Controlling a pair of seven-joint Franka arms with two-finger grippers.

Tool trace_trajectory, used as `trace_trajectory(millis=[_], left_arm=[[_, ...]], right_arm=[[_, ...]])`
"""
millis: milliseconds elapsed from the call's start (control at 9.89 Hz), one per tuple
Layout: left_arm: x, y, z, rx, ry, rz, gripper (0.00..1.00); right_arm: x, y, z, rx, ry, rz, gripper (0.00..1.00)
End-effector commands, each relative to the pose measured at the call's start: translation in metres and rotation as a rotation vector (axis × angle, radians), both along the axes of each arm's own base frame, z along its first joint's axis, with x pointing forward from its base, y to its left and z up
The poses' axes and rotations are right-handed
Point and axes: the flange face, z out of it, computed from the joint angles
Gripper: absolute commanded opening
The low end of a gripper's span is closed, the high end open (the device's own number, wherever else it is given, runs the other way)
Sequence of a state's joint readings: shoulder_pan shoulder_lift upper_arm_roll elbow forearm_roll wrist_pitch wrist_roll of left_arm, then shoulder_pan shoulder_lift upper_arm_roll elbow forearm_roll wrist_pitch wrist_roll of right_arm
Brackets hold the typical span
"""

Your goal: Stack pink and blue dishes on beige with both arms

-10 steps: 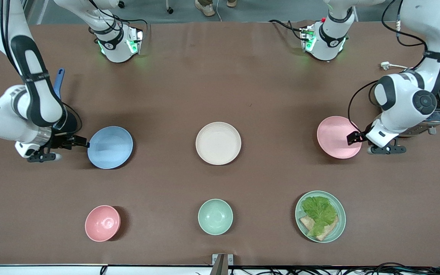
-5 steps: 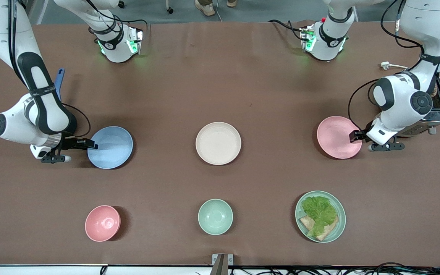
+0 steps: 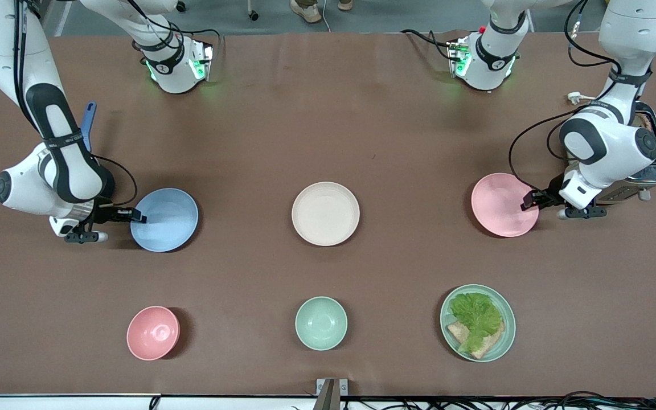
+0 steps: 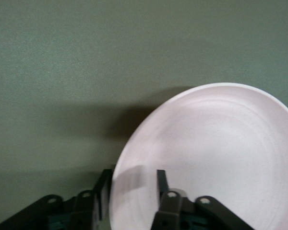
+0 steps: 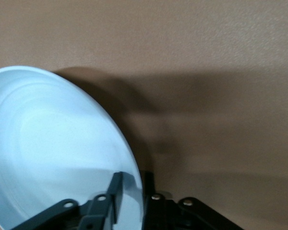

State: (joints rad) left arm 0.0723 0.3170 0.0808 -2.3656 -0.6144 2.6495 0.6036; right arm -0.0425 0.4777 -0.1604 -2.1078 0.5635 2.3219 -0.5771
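The blue plate point(image 3: 164, 220) lies toward the right arm's end of the table. My right gripper point(image 3: 136, 216) is closing on its rim, one finger inside and one outside; the right wrist view shows the gripper point(image 5: 132, 178) straddling the blue plate's rim. The pink plate point(image 3: 503, 205) lies toward the left arm's end. My left gripper point(image 3: 531, 200) straddles its rim, still open; in the left wrist view the gripper point(image 4: 132, 175) has one finger over the pink plate point(image 4: 216, 153) and one outside. The beige plate point(image 3: 326, 213) sits empty between them.
Nearer the camera stand a pink bowl point(image 3: 153, 333), a mint-green bowl point(image 3: 321, 323) and a mint-green plate point(image 3: 504, 344) with lettuce and bread. A metal toaster point(image 3: 650, 168) is beside the left arm. A blue-handled utensil point(image 3: 87, 122) lies by the right arm.
The right gripper slid onto the blue plate's rim and began to close. The left arm's gripper moved down at the pink plate's rim; that plate shifted slightly.
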Motion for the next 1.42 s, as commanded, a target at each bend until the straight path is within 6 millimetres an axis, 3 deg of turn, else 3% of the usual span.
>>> trace_trajectory(millis=[0,202,303,506,607,809,1011,1213,1315], left_arm=[[-0.008,0.000,-0.017,-0.014,0.005,-0.001,0.12],[-0.006,-0.004,-0.011,-0.014,-0.006,-0.007,0.02],[-0.004,-0.004,-0.003,-0.016,-0.019,-0.010,0.01],[0.006,-0.017,0.047,-0.078,-0.059,-0.031,0.00],[0.012,-0.035,0.077,-0.116,-0.078,-0.041,0.00],[0.028,-0.111,0.119,-0.143,-0.134,-0.157,0.00],[0.028,-0.216,0.130,-0.188,-0.094,-0.176,0.00],[0.024,-0.307,0.146,-0.249,-0.056,-0.168,0.00],[0.019,-0.346,0.138,-0.255,-0.026,-0.200,0.01]], right_arm=[[0.006,-0.004,0.013,0.062,0.013,-0.002,0.01],[0.021,-0.011,0.036,0.093,0.032,-0.012,0.01],[0.033,-0.015,0.059,0.116,0.052,-0.010,0.01],[0.055,-0.019,0.102,0.138,0.102,-0.032,0.00],[0.062,-0.017,0.119,0.135,0.125,-0.035,0.01],[0.073,-0.012,0.150,0.128,0.160,-0.061,0.00],[0.083,0.013,0.181,0.095,0.181,-0.052,0.01],[0.086,0.047,0.201,0.076,0.189,-0.070,0.01],[0.086,0.063,0.203,0.074,0.197,-0.065,0.00]])
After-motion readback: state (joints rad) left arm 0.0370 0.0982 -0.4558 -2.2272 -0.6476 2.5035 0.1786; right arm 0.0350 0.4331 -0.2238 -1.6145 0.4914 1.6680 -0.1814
